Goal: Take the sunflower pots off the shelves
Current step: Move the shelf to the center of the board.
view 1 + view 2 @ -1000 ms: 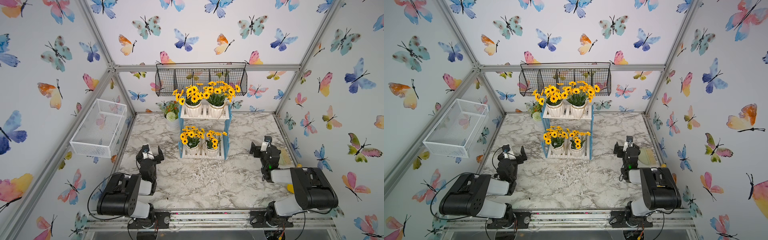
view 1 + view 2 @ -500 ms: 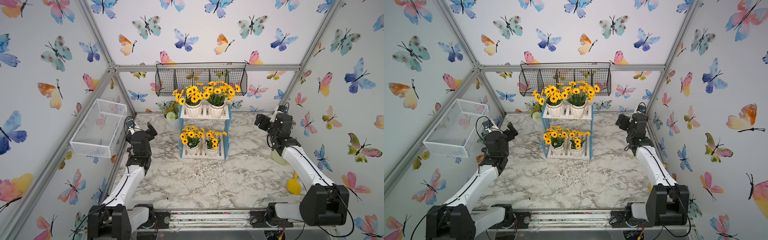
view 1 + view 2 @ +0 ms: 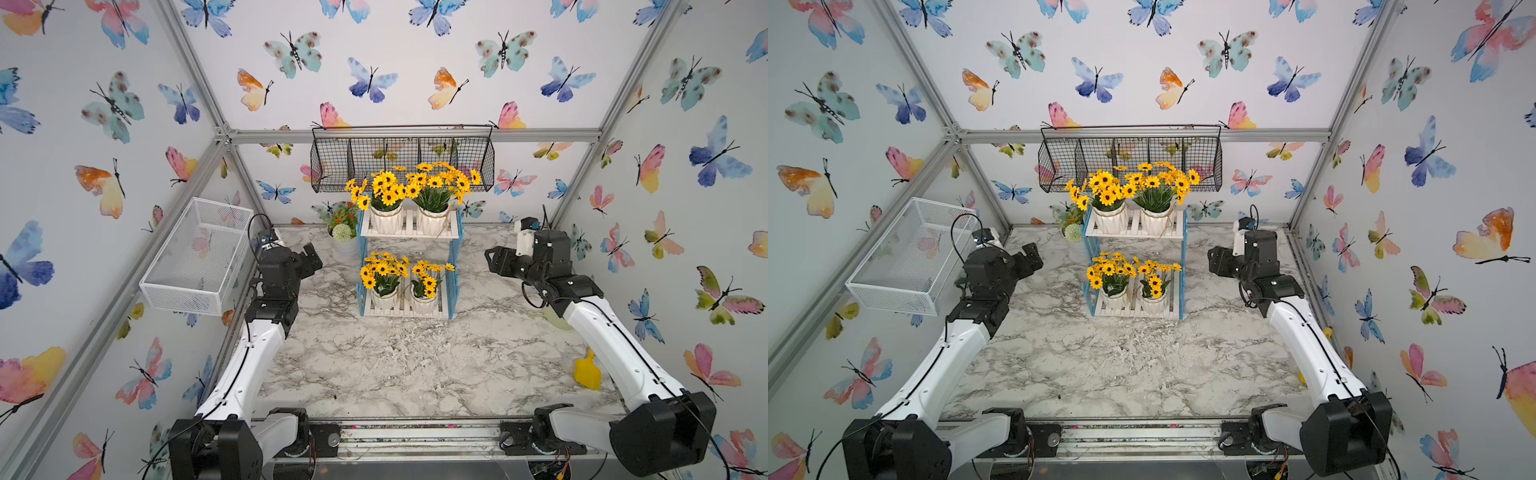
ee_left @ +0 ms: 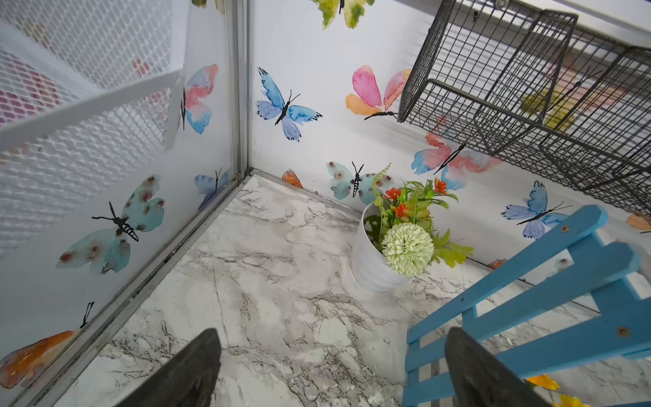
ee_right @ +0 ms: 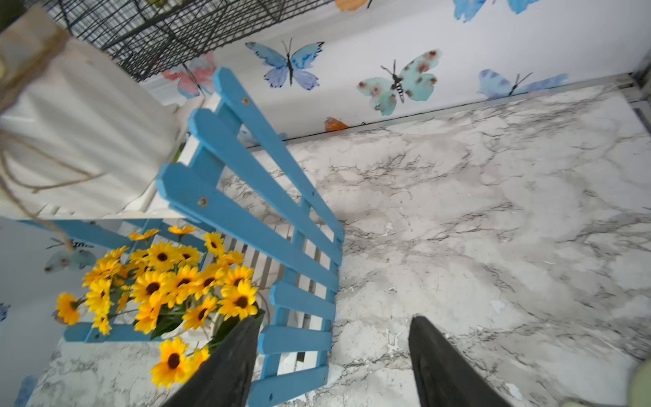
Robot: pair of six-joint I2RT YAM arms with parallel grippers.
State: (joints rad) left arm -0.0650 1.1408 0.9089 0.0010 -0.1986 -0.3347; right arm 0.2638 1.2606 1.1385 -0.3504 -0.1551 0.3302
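The shelves (image 3: 454, 274) stand at the back middle of the marble table, seen in both top views (image 3: 1182, 270). Two sunflower pots (image 3: 386, 220) (image 3: 432, 218) sit on the upper board and two (image 3: 384, 297) (image 3: 424, 302) on the lower board. My left gripper (image 3: 311, 259) hovers left of the rack, open and empty, and its wrist view shows the blue side frame (image 4: 549, 292) past the left gripper (image 4: 333, 331). To the right of the rack my right gripper (image 3: 492, 259) is open and holds nothing. In the right wrist view the right gripper (image 5: 334, 319) faces the side frame (image 5: 246, 197), an upper pot (image 5: 81, 134) and the lower sunflowers (image 5: 169, 282).
A white pot with a pale pompom bloom (image 3: 344, 243) stands just left of the rack's back corner. A black wire basket (image 3: 403, 158) hangs right above the top flowers. A white mesh basket (image 3: 195, 266) juts from the left wall by my left arm. A yellow object (image 3: 587, 372) lies near the right wall.
Both arms have unfolded from their low rest near the front rail. They have reached back and now flank the shelves, one on each side.
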